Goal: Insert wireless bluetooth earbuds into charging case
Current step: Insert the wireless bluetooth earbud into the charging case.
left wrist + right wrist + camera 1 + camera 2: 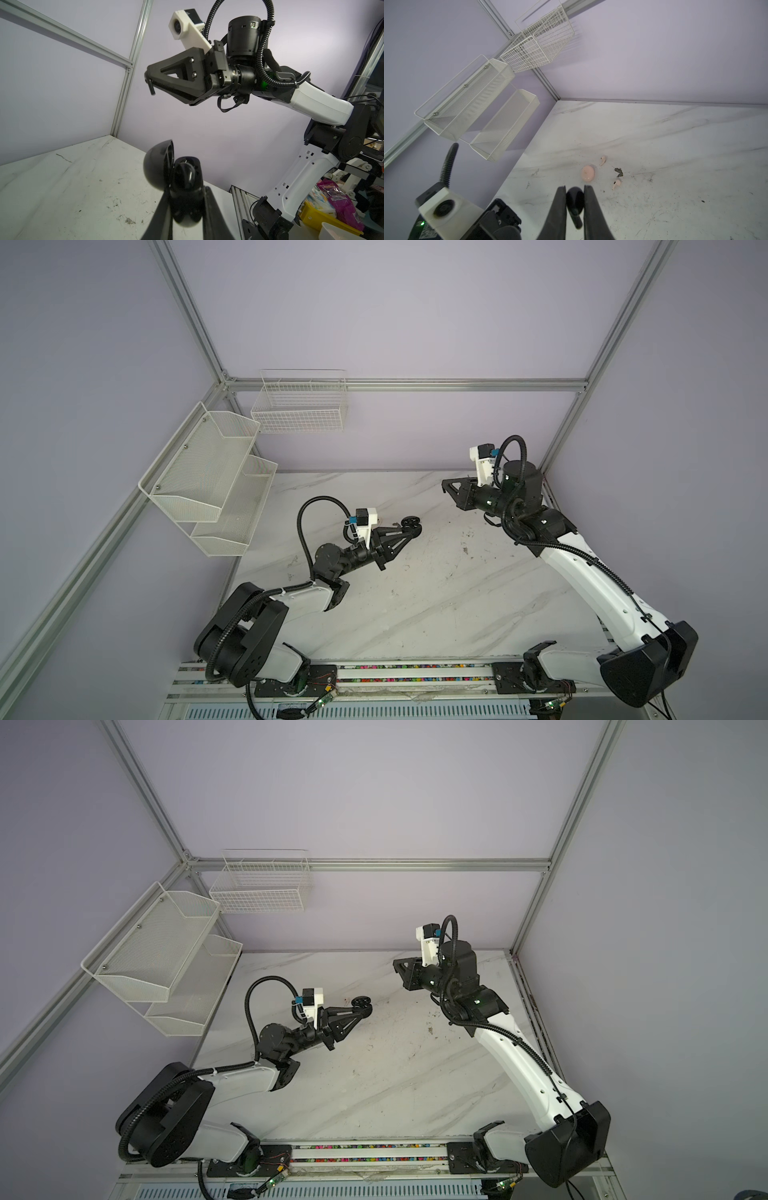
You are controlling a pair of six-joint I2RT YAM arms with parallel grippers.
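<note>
- Alignment matters most here. The black earbud (575,204) is pinched between the pressed-in fingers of the right end effector (575,189), and its stem pokes out below the tips. It should meet an open well of the black charging case (187,182) squarely — stem first, with no sideways shove.
- Left end effector (187,207) is clamped on the case's base, with the lid swung open. I judge it best to keep the case steady and tip the opening toward the other arm.
- Whether either well is already filled, I cannot tell.
- Pose: the right arm is raised over the far right of the table (415,593), its end effector pointing toward the left arm and well apart from the case. The left arm reaches out, holding the case well above mid-table.
- Two pale earbuds (602,160) (616,184) lie on the table near a closed pink case (588,173) — not part of this insertion.
</note>
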